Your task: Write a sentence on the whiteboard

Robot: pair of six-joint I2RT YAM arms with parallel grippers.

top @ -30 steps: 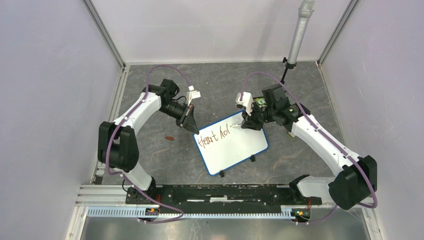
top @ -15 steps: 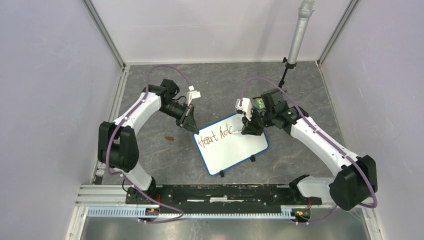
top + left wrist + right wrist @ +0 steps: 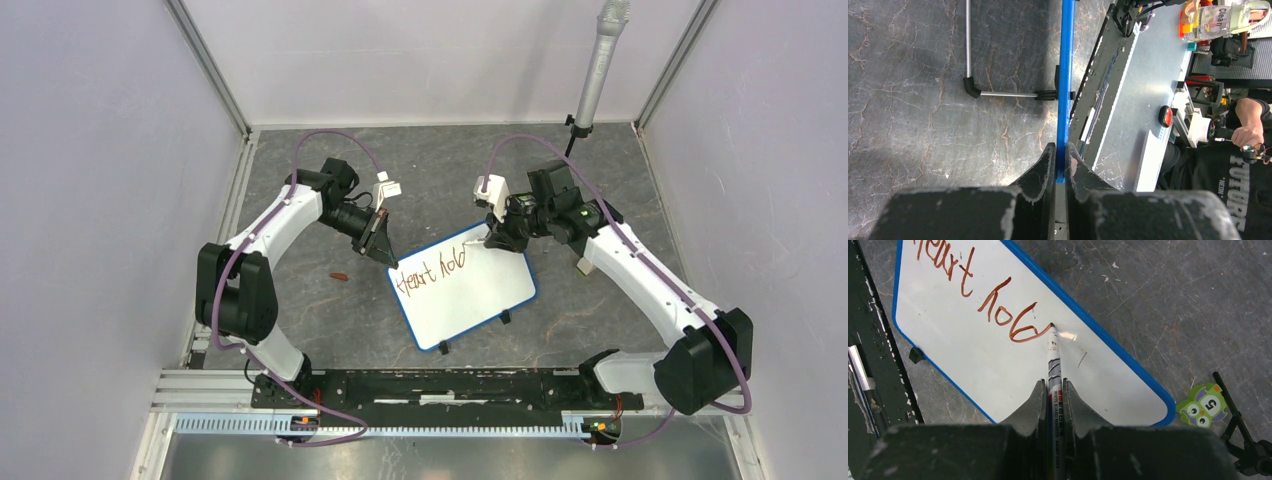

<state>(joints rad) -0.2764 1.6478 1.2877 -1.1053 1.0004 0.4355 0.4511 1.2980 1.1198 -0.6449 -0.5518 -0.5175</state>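
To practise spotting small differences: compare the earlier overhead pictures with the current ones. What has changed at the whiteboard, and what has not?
The right tool, shut on the marker, dipped across the whiteboard, then swung back toward its far edge, adding a fourth letter after "hol" in the sentence. The left tool stayed clamped on the blue frame; the whiteboard did not shift.

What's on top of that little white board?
Reddish-brown writing, "Heart" then an unfinished word, and the tip of a marker touching it, held by the right gripper. From above, that gripper covers part of the board.
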